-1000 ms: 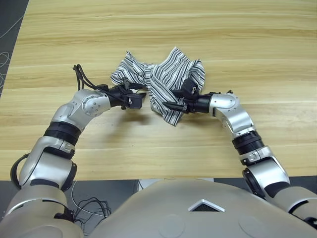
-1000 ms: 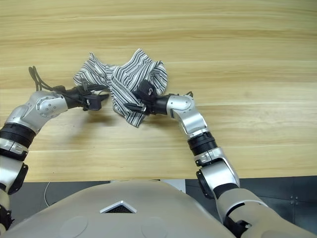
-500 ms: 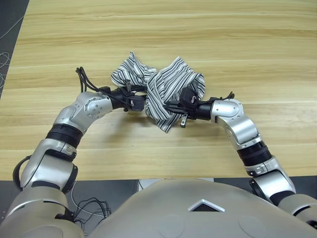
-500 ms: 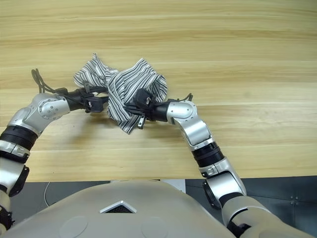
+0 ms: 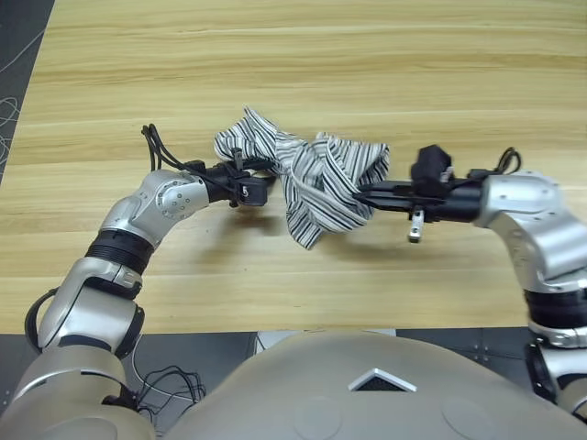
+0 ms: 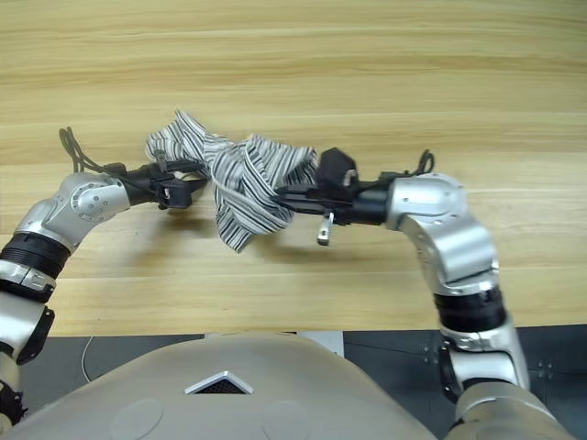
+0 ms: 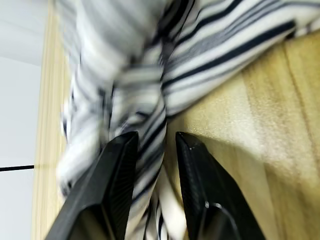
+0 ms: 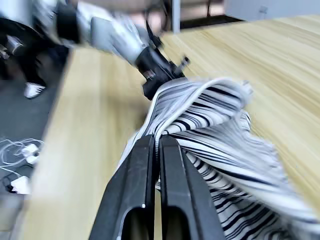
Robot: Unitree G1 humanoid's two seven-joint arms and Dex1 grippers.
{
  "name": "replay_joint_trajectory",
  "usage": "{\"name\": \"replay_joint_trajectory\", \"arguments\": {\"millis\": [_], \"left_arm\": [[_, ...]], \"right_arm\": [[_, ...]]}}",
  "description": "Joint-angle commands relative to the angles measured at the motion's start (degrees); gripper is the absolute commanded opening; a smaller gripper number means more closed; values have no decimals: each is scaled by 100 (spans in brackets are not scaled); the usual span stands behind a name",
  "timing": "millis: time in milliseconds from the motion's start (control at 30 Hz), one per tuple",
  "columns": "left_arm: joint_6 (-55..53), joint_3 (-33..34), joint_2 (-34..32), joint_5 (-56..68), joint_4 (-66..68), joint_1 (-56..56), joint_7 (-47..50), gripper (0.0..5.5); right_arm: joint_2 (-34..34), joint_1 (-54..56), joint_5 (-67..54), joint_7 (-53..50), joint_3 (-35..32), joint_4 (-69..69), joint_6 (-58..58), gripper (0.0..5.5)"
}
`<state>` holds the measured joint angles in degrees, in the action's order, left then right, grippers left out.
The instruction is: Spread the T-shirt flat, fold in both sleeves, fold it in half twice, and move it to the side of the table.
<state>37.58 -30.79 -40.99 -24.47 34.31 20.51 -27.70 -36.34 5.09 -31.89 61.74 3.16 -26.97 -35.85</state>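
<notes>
- two grippers on it, then. which step is this?
- the first, i'd judge: spreading it flat. no sleeve is folded yet.
- start from the left.
- the left gripper [image 5: 263, 189] sits low over the pale wooden plank table [image 5: 367, 73], left of the middle. its wrist view has the two black fingers [image 7: 120, 165] nipping a twisted rope of fabric between them.
- and the shirt?
- the black-and-white striped cloth t-shirt [image 5: 321, 179] is bunched, strung between the two grippers around the middle of the table. a loose corner hangs down on the near side. whether that corner touches the wood i cannot tell.
- the right side?
- the right gripper [image 5: 364, 193] is pressed together on a fold at the shirt's right edge, held clear of the table.
- what has changed?
- a second ago both grippers were close together in a crumpled heap lying on the wood. the right arm has since swung out to the right and risen, lifting the right side of the heap. the left gripper has hardly shifted.
- what does the next move call for?
- probably more pull apart, then laying the cloth down toward the far side so it opens out. the twist between the grips looks likely to stay unless one gripper takes a fresh hold on a hem or shoulder.
</notes>
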Motion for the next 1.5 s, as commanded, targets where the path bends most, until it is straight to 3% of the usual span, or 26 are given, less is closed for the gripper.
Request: {"name": "replay_joint_trajectory", "arguments": {"millis": [33, 167, 267, 400, 600, 767, 900, 1000, 1133, 1300, 1500], "left_arm": [[-238, -253, -5, -320, 287, -389, -442, 146], [-223, -236, -37, -320, 305, -363, -459, 146], [-204, -212, -92, -324, 360, -359, -458, 146], [-204, -174, -119, -323, 366, -360, -459, 146], [-179, -152, -60, -307, 375, -384, -460, 146], [-173, -124, -47, -274, 325, -442, -454, 146], [-105, -78, 94, 232, -512, -682, -741, 146], [-215, -33, 206, 412, -976, -786, -859, 146], [-301, 33, 277, 362, -1091, -836, -880, 146], [-398, 60, 317, 342, -1236, -999, -871, 146], [-480, 110, 376, 326, -1293, -1045, -852, 146]], "right_arm": [[-334, 26, -712, 169, -684, 22, -311, 13], [-457, -112, -796, 323, -835, 489, -231, 13], [-320, 203, -1162, 84, -1410, 1470, -441, 13], [585, 1658, -1693, -2175, -2443, 3214, -1039, 13], [1292, 2757, -1524, -4473, -3436, 5022, -292, 13], [1515, 3173, -948, -4949, -3432, 6526, 601, 13], [1596, 3477, -357, -5099, -3345, 8142, 1590, 13], [1706, 3887, -170, -4863, -3310, 8860, 2104, 59], [1692, 4193, 137, -5004, -3269, 9153, 2943, 147], [1574, 4153, 522, -5272, -3164, 8202, 3860, 150], [1628, 3923, 672, -5578, -3003, 7179, 3631, 150]]}}
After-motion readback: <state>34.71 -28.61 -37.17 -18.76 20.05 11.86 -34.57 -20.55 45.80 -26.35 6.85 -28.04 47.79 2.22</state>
